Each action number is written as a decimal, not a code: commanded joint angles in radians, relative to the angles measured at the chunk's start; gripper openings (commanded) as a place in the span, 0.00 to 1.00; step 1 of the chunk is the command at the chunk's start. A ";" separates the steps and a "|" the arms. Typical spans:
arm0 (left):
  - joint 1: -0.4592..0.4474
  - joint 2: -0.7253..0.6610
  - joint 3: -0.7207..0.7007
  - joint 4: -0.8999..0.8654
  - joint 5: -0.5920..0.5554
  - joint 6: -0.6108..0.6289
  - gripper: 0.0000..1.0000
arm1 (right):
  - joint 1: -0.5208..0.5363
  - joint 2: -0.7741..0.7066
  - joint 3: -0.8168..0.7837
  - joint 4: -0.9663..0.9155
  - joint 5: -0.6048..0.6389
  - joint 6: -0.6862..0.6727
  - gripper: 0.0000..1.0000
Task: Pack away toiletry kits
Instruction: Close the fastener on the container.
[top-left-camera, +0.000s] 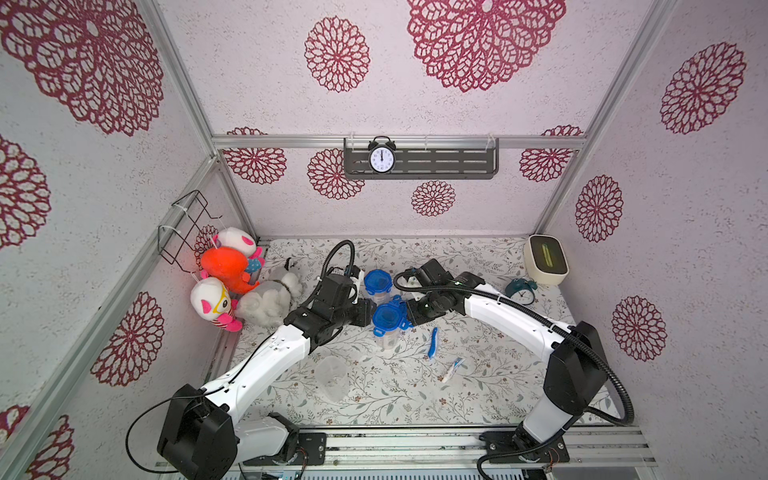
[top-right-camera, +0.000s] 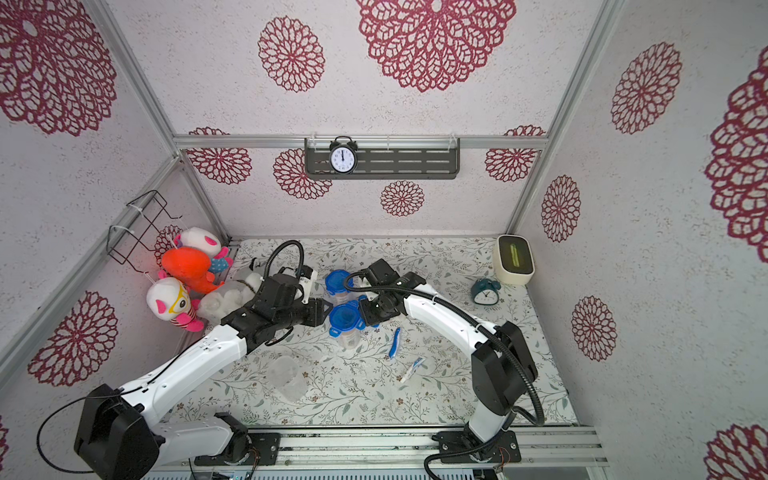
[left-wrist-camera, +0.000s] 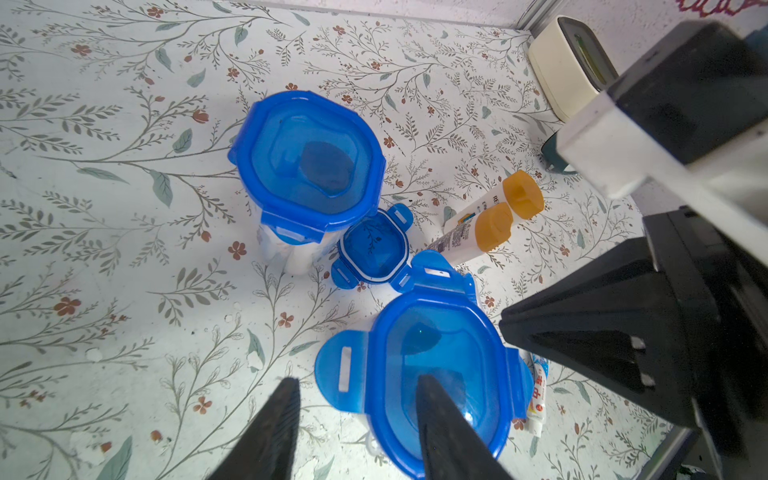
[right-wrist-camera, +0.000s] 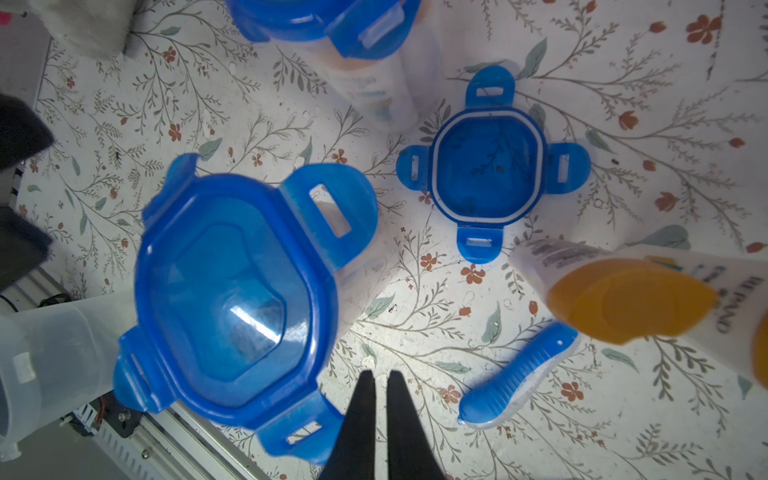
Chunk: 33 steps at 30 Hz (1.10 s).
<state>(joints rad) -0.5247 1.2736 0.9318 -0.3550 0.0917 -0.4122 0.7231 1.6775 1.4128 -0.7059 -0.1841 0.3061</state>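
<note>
One cup (top-left-camera: 377, 283) is clipped shut; the next cup (top-left-camera: 388, 319) has its lid (left-wrist-camera: 440, 357) on, tabs (left-wrist-camera: 345, 368) unclipped, left gripper (left-wrist-camera: 361, 436) spread over it, right gripper (right-wrist-camera: 380, 376) pressed together empty beside it. An empty cup (top-left-camera: 332, 374), loose lid (left-wrist-camera: 372, 249), toothbrush (top-left-camera: 433, 343), toothpaste (top-left-camera: 452, 370) and bottles (left-wrist-camera: 492, 226) lie unpacked on the table (top-left-camera: 498, 395).

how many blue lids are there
3. far lid on the far cup; near lid, tabs flared, on the near cup; loose lid flat on the table between them. An arm could hide more.
</note>
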 joint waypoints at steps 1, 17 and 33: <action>0.008 -0.022 -0.014 0.025 -0.005 -0.002 0.49 | -0.002 -0.023 -0.006 -0.010 -0.025 -0.017 0.10; 0.008 -0.015 -0.015 0.028 0.001 -0.002 0.49 | 0.018 -0.029 -0.017 -0.026 -0.048 -0.012 0.09; 0.008 -0.019 -0.016 0.035 0.036 0.000 0.50 | 0.037 -0.050 -0.020 -0.030 -0.016 0.012 0.10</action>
<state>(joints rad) -0.5247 1.2736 0.9222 -0.3515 0.1184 -0.4126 0.7563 1.6756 1.3964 -0.7166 -0.2131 0.3080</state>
